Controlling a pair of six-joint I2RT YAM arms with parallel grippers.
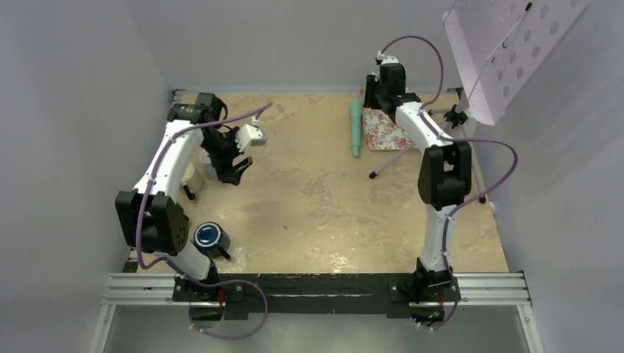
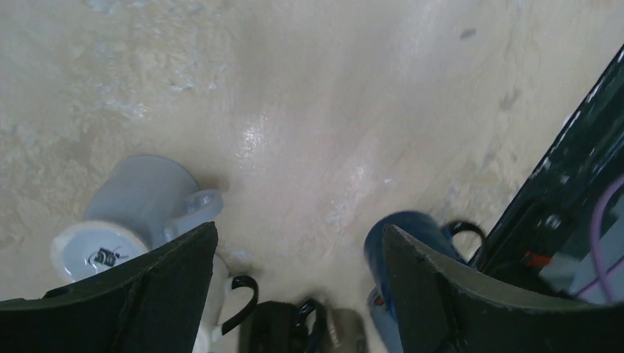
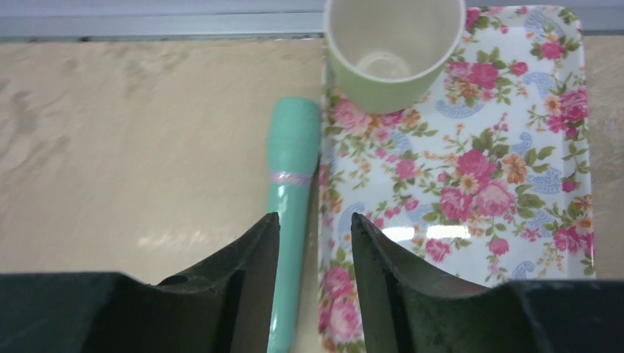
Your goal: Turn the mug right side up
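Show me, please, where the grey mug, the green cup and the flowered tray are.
grey mug [image 2: 143, 195]: left wrist view, on its side wall.
green cup [image 3: 379, 94]: right wrist view, on its outer wall.
flowered tray [image 3: 508, 191]: right wrist view, on its bare flat bottom.

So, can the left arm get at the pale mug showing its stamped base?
Likely yes. The left hand hangs open above the table. The pale mug lies just to one side of the hand, with nothing over it. The blue mug sits clear on the other side.
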